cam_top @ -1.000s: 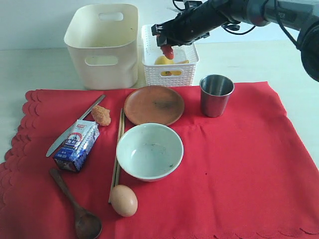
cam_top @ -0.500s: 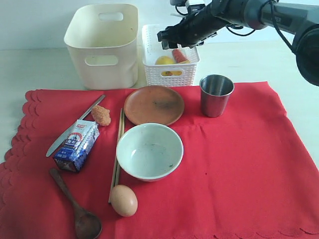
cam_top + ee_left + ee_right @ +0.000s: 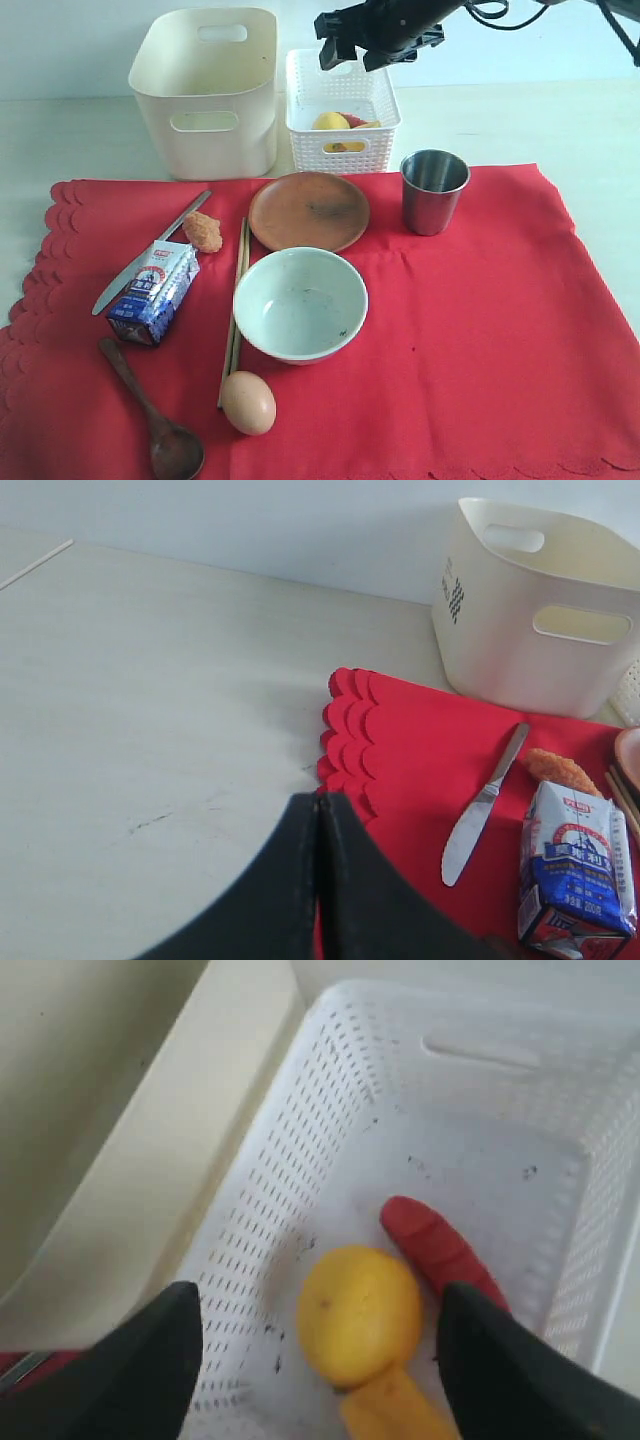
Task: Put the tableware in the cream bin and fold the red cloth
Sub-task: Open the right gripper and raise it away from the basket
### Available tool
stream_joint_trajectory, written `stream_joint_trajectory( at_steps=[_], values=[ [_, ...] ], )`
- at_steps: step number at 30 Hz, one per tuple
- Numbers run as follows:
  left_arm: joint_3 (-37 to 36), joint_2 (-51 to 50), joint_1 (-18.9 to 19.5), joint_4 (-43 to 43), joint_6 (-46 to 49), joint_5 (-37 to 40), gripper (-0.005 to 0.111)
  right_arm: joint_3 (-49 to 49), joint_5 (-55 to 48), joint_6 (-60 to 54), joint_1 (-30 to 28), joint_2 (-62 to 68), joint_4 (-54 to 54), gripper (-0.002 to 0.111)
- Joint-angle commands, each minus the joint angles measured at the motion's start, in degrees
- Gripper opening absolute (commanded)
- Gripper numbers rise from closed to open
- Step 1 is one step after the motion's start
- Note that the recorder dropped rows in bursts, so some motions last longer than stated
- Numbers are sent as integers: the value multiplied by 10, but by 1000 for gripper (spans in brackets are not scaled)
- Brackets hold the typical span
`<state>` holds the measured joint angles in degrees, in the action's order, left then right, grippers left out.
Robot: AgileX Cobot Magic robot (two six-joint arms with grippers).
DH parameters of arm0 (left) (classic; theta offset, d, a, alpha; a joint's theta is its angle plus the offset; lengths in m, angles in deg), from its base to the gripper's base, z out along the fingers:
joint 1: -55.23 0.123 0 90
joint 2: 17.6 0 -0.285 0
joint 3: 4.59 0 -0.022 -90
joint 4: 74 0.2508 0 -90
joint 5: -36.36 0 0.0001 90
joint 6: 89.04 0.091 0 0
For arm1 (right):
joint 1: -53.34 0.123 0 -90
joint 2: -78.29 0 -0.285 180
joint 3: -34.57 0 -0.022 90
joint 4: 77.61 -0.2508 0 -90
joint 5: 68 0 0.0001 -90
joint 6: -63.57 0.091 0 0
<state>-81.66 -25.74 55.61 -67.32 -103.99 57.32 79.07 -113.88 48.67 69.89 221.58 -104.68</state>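
Right gripper (image 3: 352,54) hangs wide and empty over the white lattice basket (image 3: 345,152), the steel cup (image 3: 434,195) down beside it on the red cloth (image 3: 480,330); swinging low could snag the basket's rim.

This looks like a robot test bench dressed up as a dining table, not a lived-in kitchen. A large bright red cloth with scalloped edges (image 3: 480,330) covers a pale, bare tabletop (image 3: 500,120) set against a plain white wall (image 3: 80,40). On the cloth lie a meal's things: a white ceramic bowl (image 3: 300,303), a round brown plate (image 3: 308,210), a steel cup (image 3: 434,190) and a brown egg (image 3: 248,402). Beyond the cloth's far edge stand a tall cream plastic bin (image 3: 205,95) and a white lattice basket (image 3: 340,130), and higher up is a black robot arm (image 3: 400,20).
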Motion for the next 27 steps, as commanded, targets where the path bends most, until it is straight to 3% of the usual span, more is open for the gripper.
stream_joint_trajectory(
  at_steps=[1, 10, 27],
  values=[
    [-1, 4, -4, 3, 2, -3, 0, 4, -76, 15, -3, -25, 3, 64],
    [-1, 4, -4, 3, 2, -3, 0, 4, -190, 29, -3, -55, 3, 64],
    [-1, 4, -4, 3, 2, -3, 0, 4, -239, 41, -2, -121, 2, 59]
  ],
)
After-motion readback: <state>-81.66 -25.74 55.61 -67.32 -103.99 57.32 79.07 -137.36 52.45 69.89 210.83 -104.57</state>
